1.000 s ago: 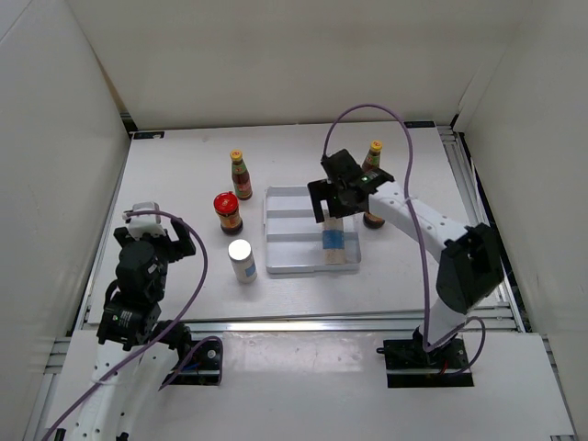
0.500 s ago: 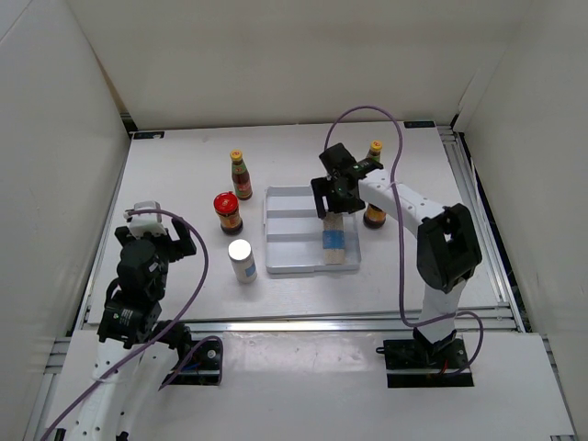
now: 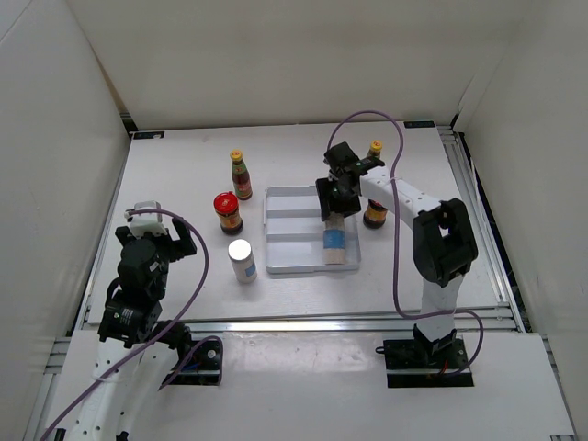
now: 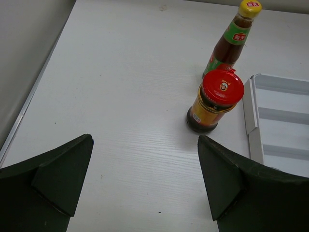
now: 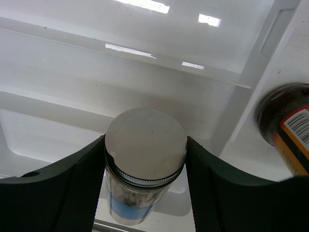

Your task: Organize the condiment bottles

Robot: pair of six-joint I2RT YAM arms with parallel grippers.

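A white silver-topped shaker (image 5: 145, 159) with a blue label stands in the near right part of the flat white tray (image 3: 292, 226). My right gripper (image 5: 146, 139) is shut on it, both fingers pressed against the sides of its lid; from above the gripper (image 3: 333, 204) covers the shaker's top (image 3: 334, 243). Left of the tray stand a yellow-capped sauce bottle (image 3: 240, 175), a red-lidded jar (image 3: 227, 212) and a second shaker (image 3: 242, 260). My left gripper (image 4: 145, 141) hangs open over bare table, well short of the jar (image 4: 215, 101) and bottle (image 4: 232, 41).
Right of the tray, another yellow-capped bottle (image 3: 374, 151) and a dark jar (image 3: 374, 217) stand partly behind my right arm; that jar (image 5: 286, 126) sits close to my right finger. White walls enclose the table on three sides.
My right gripper has closed from wide open onto the shaker's lid, and the right arm's elbow has swung in. The left arm and the other bottles have not moved.
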